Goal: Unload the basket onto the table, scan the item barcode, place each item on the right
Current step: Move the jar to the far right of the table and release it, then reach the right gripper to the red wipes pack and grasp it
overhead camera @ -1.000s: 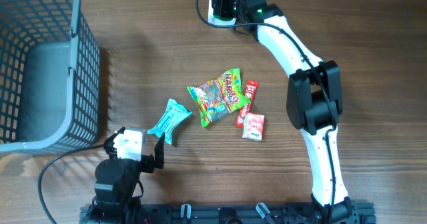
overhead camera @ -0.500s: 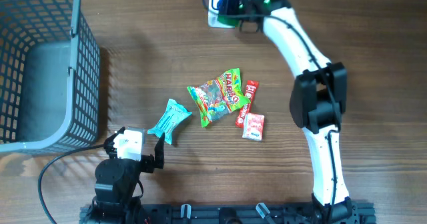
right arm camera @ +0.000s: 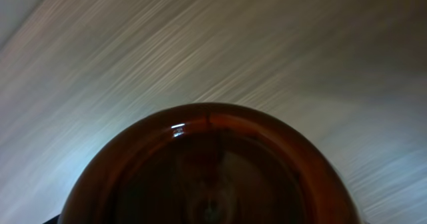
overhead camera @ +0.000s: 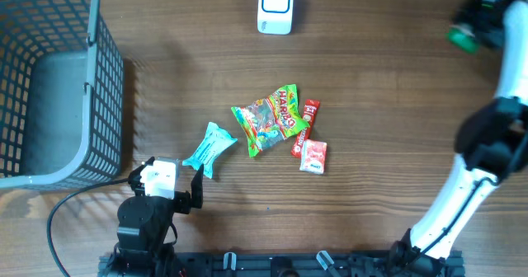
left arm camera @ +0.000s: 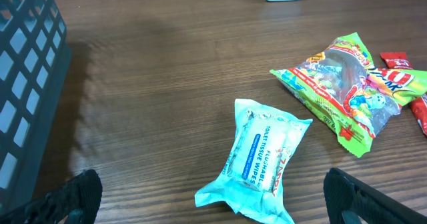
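At the overhead view's upper right, the right gripper (overhead camera: 467,26) grasps a brown rounded item (right arm camera: 207,164), which is probably rigid, smooth and slippery, and best held around its sides. The left gripper (left arm camera: 213,201), lower left, gapes empty.

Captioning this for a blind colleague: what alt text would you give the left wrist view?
A pale blue pack of flushable wipes lies on the wooden table just ahead of the open left pincer, whose dark fingertips frame the bottom corners. A colourful candy bag lies to its right, a grey basket at the left edge.
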